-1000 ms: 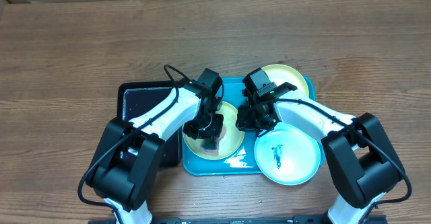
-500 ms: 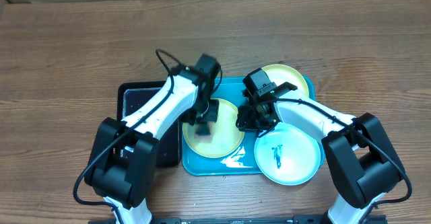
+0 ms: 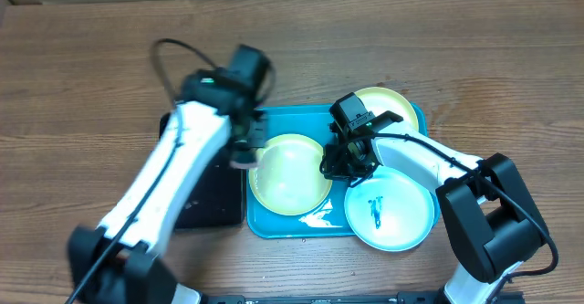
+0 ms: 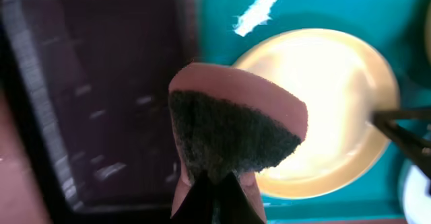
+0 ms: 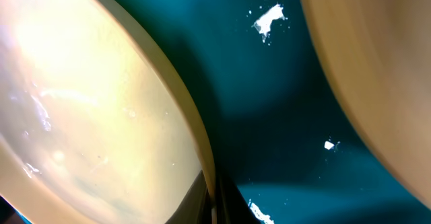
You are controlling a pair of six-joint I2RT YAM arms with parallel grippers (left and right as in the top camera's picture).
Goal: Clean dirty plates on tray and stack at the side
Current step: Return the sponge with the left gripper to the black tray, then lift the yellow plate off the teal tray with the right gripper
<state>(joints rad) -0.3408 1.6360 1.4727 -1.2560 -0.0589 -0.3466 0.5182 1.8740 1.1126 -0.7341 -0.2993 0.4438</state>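
The teal tray (image 3: 274, 220) holds a yellow-green plate (image 3: 290, 173) at its left side, a 2nd plate (image 3: 388, 108) at 1 o'clock and a blue plate (image 3: 390, 209) at 4 o'clock. The right gripper (image 3: 338, 167) pinches the left one's 3 o'clock rim. The left gripper (image 4: 215, 183), gripping a sponge (image 4: 232, 130), hangs over the tray's 9 o'clock edge.

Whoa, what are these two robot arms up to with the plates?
They are washing dishes on a teal tray. The left pincer is shut on a sponge, raised over the border between a black tray and a yellow plate. The right pincer pinches that plate's rim, apparently steadying it. The plate looks clean and wet. A blue plate at the tray's front corner shows a dark smear; a second yellow plate lies behind.
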